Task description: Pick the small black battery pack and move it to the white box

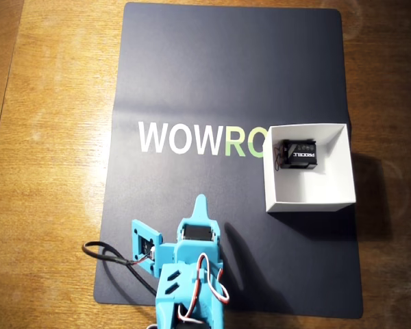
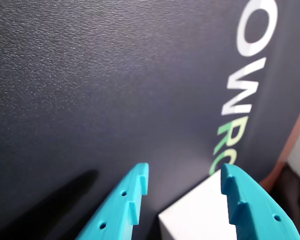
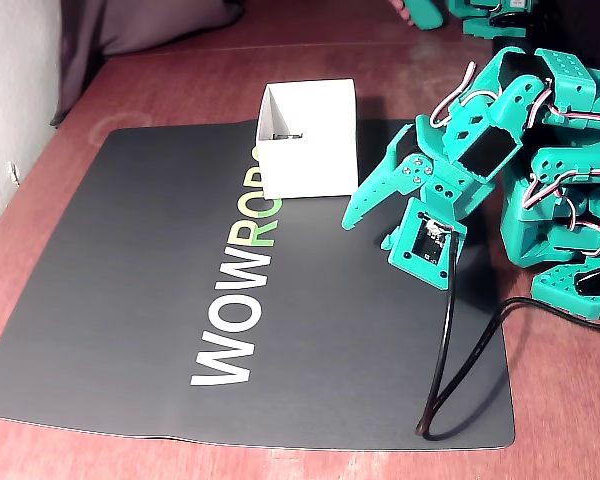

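The small black battery pack (image 1: pixel 300 154), with white lettering and thin wires, lies inside the white box (image 1: pixel 308 204) toward its far left corner in the overhead view. The box stands on the right side of the dark mat; the fixed view shows its outer wall (image 3: pixel 315 150) and the wrist view only a corner (image 2: pixel 190 217). My teal gripper (image 1: pixel 201 208) is near the mat's front edge, well left of the box. It is open, and the wrist view shows nothing between its fingers (image 2: pixel 184 170). In the fixed view the gripper (image 3: pixel 370 225) hangs just above the mat, pointing down-left past the box.
A dark mat (image 1: pixel 226 82) with "WOWRO" lettering covers the wooden table (image 1: pixel 48 137). A black cable (image 3: pixel 450 360) loops from the wrist camera across the mat's corner. More teal arm parts (image 3: pixel 570 230) stand at the right of the fixed view.
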### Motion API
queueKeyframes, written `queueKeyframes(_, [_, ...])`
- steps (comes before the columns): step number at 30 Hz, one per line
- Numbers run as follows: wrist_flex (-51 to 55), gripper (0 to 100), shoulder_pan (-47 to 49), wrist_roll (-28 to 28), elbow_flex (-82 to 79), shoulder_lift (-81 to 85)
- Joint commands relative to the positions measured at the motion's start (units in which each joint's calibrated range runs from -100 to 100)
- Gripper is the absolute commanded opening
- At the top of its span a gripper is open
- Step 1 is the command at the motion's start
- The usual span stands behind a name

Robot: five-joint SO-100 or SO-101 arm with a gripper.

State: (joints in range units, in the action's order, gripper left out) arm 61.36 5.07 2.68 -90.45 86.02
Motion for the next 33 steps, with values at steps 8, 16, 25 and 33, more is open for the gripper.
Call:
queueKeyframes(8, [6.8, 16, -0.6, -0.2, -0.1, 5.2])
queueKeyframes(16, [8.7, 16, -0.6, -0.2, -0.2, 7.3])
queueKeyframes(25, [12.7, 13, -0.6, -0.2, -0.8, 12.8])
queueKeyframes(33, [12.7, 1, -0.4, -0.2, -0.8, 12.8])
